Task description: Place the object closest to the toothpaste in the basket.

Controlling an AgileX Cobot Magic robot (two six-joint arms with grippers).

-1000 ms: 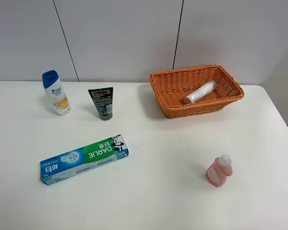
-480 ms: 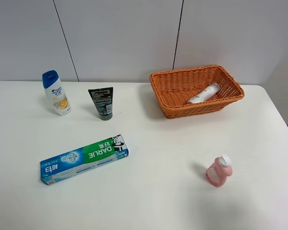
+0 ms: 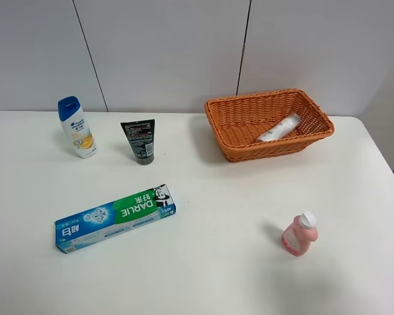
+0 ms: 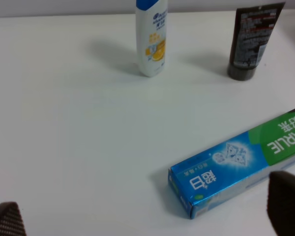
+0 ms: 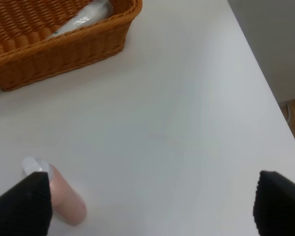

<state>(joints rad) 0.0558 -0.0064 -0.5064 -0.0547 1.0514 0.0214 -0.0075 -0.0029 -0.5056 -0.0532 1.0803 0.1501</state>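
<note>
The blue and green toothpaste box (image 3: 115, 217) lies flat at the front left of the white table. A black tube (image 3: 138, 140) stands cap down behind it, and a white shampoo bottle (image 3: 77, 127) with a blue cap stands further left. The orange wicker basket (image 3: 233, 147) sits at the back right with a white tube (image 3: 278, 128) lying in it. Neither gripper shows in the exterior view. My left gripper (image 4: 147, 211) is open and empty, held back high above the table. My right gripper (image 5: 150, 204) is open and empty.
A pink bottle (image 3: 299, 234) with a white cap stands at the front right; it also shows in the right wrist view (image 5: 64, 201). In that view the table's right edge (image 5: 265, 93) is close, and the basket (image 5: 64, 54) lies beyond the bottle.
The white tube in the basket shifted and rolled slightly between one second and half a second ago, then lay still. Nothing else has moved.
</note>
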